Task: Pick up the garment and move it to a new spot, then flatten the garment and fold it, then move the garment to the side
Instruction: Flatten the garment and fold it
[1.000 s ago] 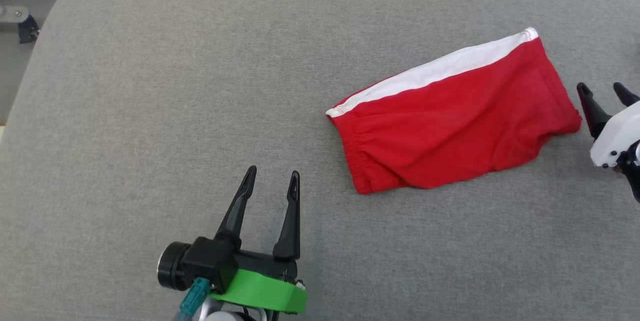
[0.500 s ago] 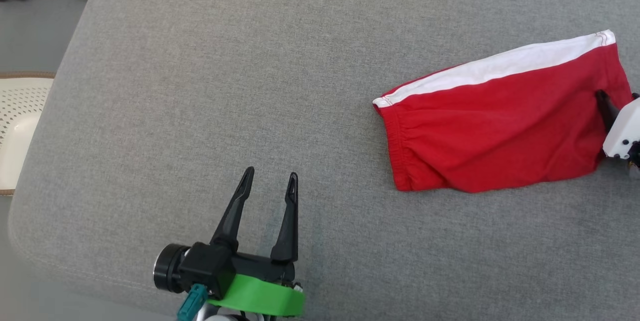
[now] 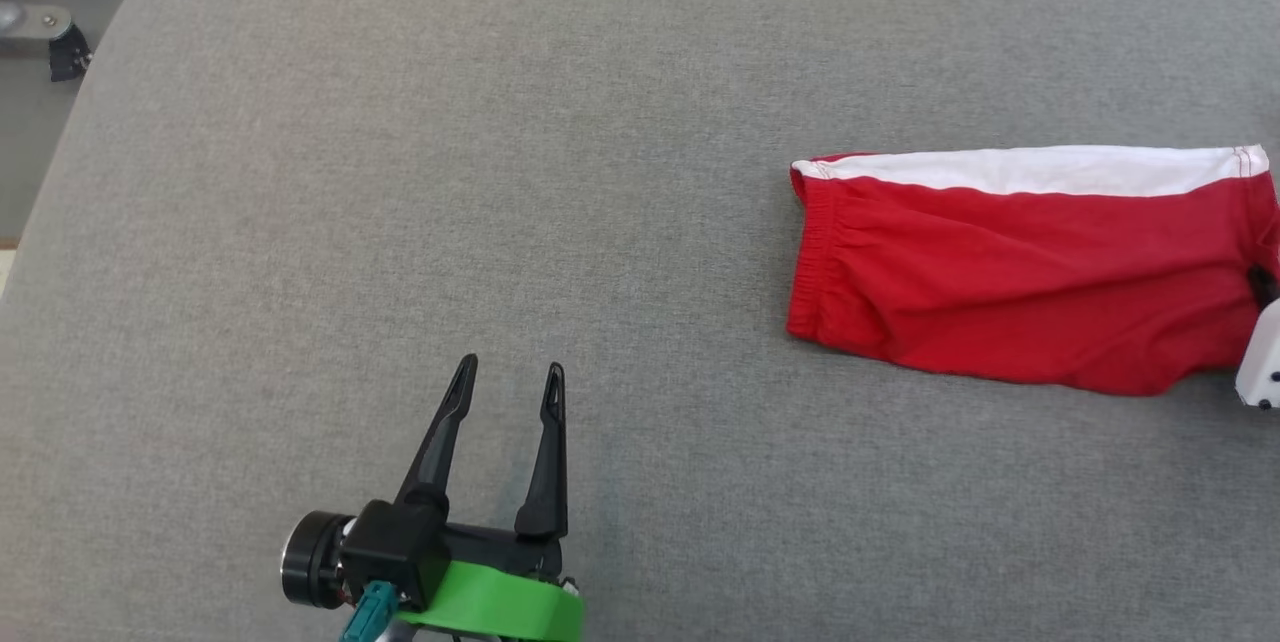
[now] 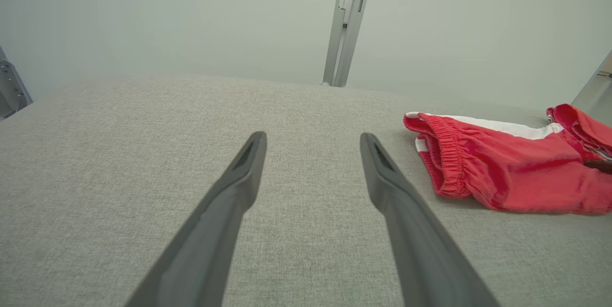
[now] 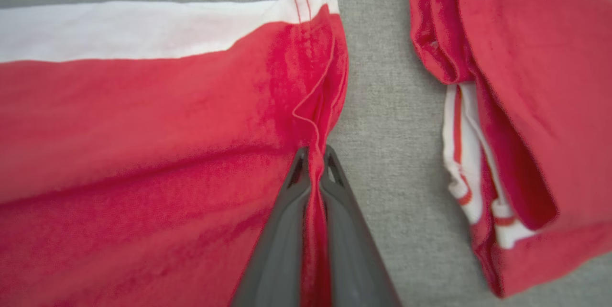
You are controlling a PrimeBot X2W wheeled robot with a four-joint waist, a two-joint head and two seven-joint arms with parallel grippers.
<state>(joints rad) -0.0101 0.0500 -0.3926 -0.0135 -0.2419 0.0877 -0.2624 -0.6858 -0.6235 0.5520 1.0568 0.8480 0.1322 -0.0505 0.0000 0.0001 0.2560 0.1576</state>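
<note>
Evidently the right pincer [image 5: 313, 154] was clamped on a pinched ridge of the red garment [image 5: 143, 120], at bottom centre of the right wrist frame. The garment lay on the grey fabric worktop [image 3: 400, 172], at the right of the head frame, with a white band along its upper edge. Near it, at the wrist frame's right, lay another red cloth [image 5: 526, 58]; whether it was separate I could not tell. The left pincer [image 3: 510, 372] stood apart and empty at lower left, well away. The fabric looked light, soft and limp. Held by one edge it would likely droop and bunch, so a second hold at the gathered elastic end [image 3: 815, 242] seemed sensible.
</note>
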